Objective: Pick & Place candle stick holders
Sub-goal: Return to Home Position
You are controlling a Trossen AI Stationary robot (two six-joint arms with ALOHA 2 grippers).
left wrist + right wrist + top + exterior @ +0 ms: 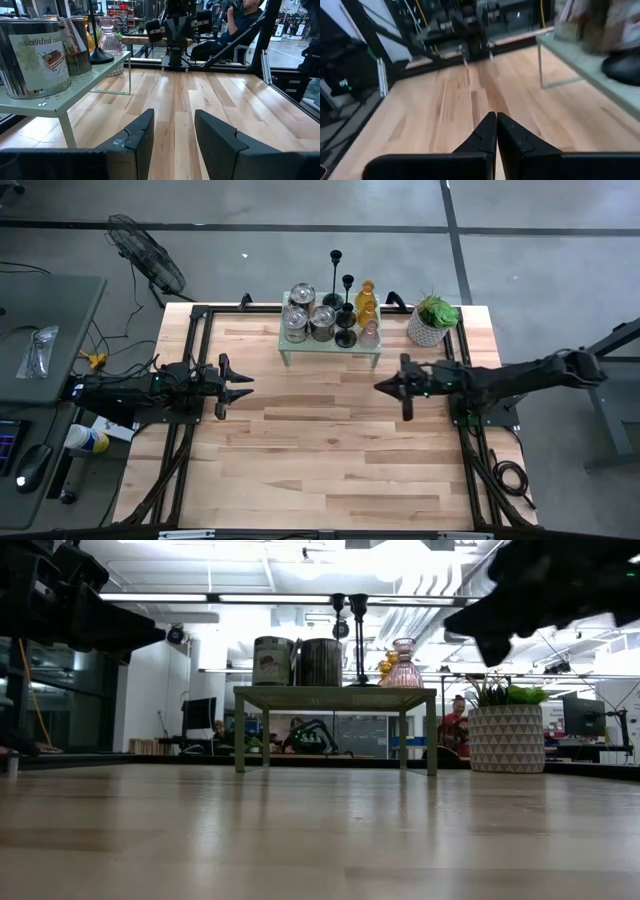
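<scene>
Holders: all on the rack [372, 344] at the table's [330, 470] far edge, midway between the arms — none on the bare wood yet.
Left gripper [240, 385]: over the table's left side, fingers [140, 137] part-way apart, nothing between them.
Right gripper [384, 386]: over the right side, fingers pressed together, empty.
Key relation: the rack lies beyond both grippers and between them; the silver tins [303, 299] sit on its left half, toward the left gripper, while the amber [366, 308] and pink glass [369, 333] sit on its right end, toward the right gripper.
Nearer arm: my judgement — left for the tins, right for the glass and the nearest black stick [345, 332]; in the left wrist view the big tin [35, 55] stands close and off to one side of the fingers.
Long axis: every holder stands upright, so a grip likely comes in level from the side, clear of the rack top.
Count, tins: three seem to show from above — one may be hidden.
Count, black sticks: three by their tops, though the bases overlap.
Count, amber glass: one or two stacked close; cannot tell which.
Count, pink glass: one.
Bystander: plant [433, 319] at the far right corner, just beside the rack, not part of the job.
Next need: the right fingers must part before any pick.
</scene>
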